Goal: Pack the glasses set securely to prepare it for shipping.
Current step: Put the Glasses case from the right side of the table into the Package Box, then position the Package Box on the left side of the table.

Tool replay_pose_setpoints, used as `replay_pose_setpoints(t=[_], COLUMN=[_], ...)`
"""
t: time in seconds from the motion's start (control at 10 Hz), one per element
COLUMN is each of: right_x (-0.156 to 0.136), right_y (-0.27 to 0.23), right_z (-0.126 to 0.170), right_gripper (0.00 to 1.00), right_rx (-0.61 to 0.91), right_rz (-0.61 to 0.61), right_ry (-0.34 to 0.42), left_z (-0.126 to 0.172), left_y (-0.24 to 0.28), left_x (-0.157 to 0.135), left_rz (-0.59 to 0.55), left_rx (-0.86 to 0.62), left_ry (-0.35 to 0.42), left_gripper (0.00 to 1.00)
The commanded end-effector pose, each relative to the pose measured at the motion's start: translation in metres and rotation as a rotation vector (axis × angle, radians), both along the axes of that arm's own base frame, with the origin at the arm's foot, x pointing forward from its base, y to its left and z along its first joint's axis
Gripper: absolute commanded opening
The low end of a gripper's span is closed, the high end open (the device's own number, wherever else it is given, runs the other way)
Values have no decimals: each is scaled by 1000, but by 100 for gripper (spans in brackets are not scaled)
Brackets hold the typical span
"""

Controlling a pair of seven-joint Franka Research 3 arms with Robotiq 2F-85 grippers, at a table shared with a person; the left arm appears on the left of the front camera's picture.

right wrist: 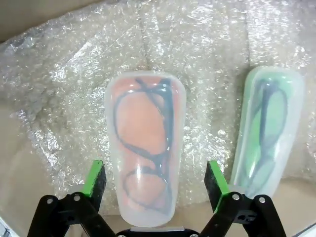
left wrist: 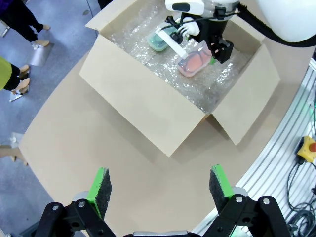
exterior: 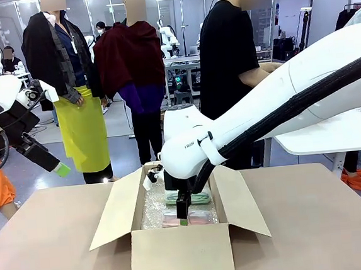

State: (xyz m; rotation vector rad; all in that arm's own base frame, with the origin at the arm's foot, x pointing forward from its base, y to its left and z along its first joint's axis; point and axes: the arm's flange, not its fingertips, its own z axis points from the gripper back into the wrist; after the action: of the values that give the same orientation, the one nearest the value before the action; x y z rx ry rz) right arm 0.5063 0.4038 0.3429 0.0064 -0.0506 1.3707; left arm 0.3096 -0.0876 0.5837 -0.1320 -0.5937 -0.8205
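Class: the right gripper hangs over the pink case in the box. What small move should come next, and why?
Probably lift the right gripper straight up out of the box. Its jaws stand open, clear of the pink case, which lies flat on bubble wrap beside the green case, so placing looks done.

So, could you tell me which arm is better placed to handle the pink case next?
Probably the right: the right end effector hangs open directly over the pink case inside the box, while the left end effector hovers open outside it, above the table.
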Motion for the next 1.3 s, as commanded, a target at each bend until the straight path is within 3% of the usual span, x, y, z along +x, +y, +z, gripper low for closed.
replay_pose_setpoints(t=[0.0, 0.1, 1.2], right_x=[-6, 0, 0], right_y=[-9, 0, 0], right_z=[11, 0, 0], right_gripper=[100, 100, 100], right_rx=[-5, 0, 0], right_rz=[-27, 0, 0], right_ry=[-20, 0, 0], left_z=[1, 1, 0], left_y=[2, 2, 0], left_x=[-1, -1, 0], left_rz=[-5, -5, 0], left_rx=[-4, -4, 0], left_ry=[-4, -4, 0], left_gripper=[100, 100, 100])
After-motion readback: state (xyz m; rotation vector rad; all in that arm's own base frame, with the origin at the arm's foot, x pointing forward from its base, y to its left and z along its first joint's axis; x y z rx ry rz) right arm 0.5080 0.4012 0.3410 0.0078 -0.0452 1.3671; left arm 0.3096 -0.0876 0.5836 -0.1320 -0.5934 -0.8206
